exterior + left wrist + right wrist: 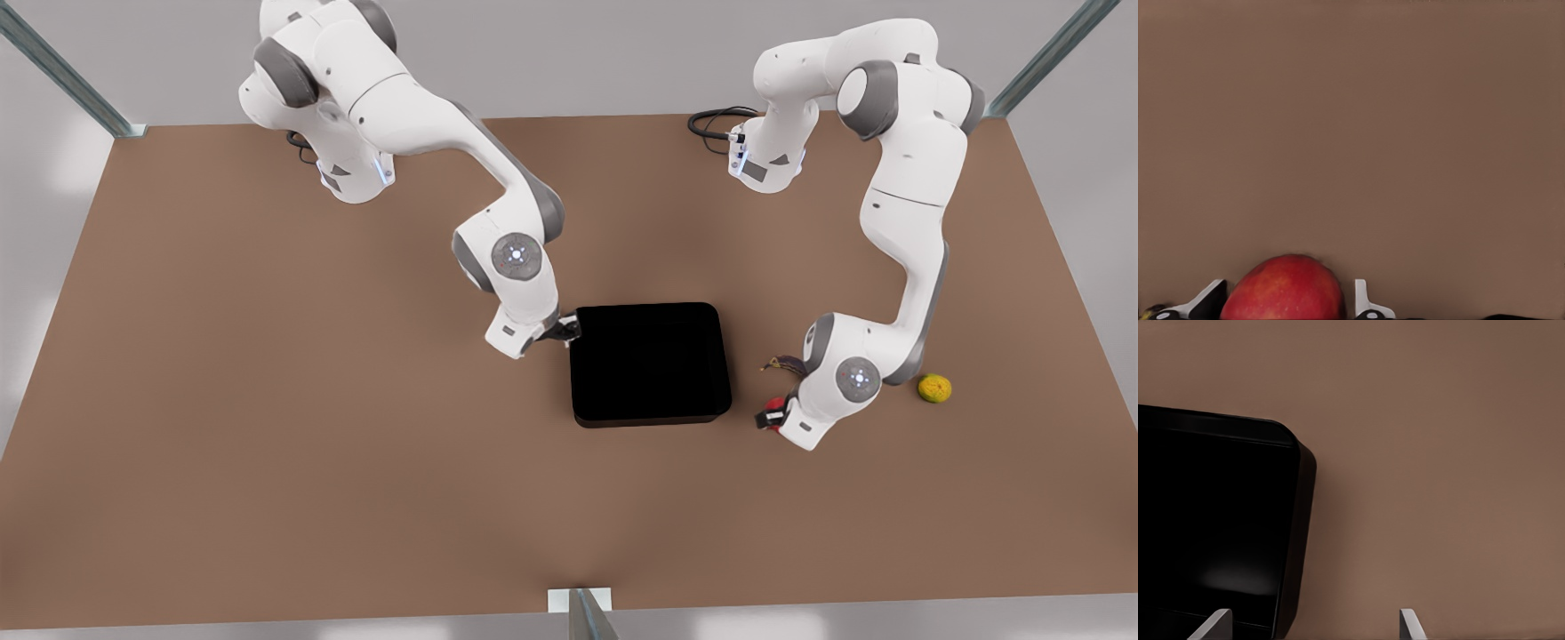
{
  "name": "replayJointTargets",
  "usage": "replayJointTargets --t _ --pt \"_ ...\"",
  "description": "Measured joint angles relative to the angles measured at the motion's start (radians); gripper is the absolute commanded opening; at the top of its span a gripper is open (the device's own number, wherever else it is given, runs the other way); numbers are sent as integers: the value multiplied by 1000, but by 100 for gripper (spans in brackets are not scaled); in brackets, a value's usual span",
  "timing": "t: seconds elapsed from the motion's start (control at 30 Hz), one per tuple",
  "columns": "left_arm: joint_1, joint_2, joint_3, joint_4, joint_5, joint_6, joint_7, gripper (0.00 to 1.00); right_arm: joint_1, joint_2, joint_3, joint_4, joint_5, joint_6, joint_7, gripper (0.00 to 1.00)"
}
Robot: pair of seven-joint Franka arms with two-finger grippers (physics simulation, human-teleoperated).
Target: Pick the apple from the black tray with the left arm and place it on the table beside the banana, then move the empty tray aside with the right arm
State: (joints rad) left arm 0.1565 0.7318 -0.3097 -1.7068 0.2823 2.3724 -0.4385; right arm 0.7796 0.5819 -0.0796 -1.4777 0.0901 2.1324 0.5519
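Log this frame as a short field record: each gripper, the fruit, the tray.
left gripper: around the glossy red apple, low over the brown table, near the dark banana
right gripper: open, straddling the rim of the empty black tray
bumpy yellow-orange fruit: on the table

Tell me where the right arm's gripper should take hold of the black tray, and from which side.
Probably the low rim of the black tray on the front view's left edge, from above. The right gripper is already there, fingers open straddling the wall near a rounded corner. The left gripper holds the apple by the banana.
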Motion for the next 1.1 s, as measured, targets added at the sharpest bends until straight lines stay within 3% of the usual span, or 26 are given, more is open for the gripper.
replayJointTargets --t 0.17,0.27,0.3,0.37,0.43,0.7,0.73,0.8,1.1 --pt "4 -67 -25 138 -44 -92 31 100 3 83 7 7 0 60 134 96" --pt "18 -221 -68 380 -119 -342 68 100 16 107 18 10 7 93 199 100" --pt "32 -299 -69 364 -117 -424 87 100 20 113 21 10 11 103 218 100" --pt "87 -512 -70 144 -134 -492 126 100 23 129 31 11 16 120 253 100" --pt "105 -590 -64 79 -193 -524 161 100 24 153 40 17 19 132 284 100" --pt "104 -524 -67 187 -198 -565 269 100 30 228 44 24 14 165 366 96" --pt "104 -525 -73 193 -196 -567 279 100 34 232 44 22 14 174 373 94" --pt "101 -530 -80 201 -195 -570 298 100 36 235 47 20 16 188 385 76" --pt "109 -557 -98 219 -199 -598 361 100 18 206 49 14 19 200 390 58"
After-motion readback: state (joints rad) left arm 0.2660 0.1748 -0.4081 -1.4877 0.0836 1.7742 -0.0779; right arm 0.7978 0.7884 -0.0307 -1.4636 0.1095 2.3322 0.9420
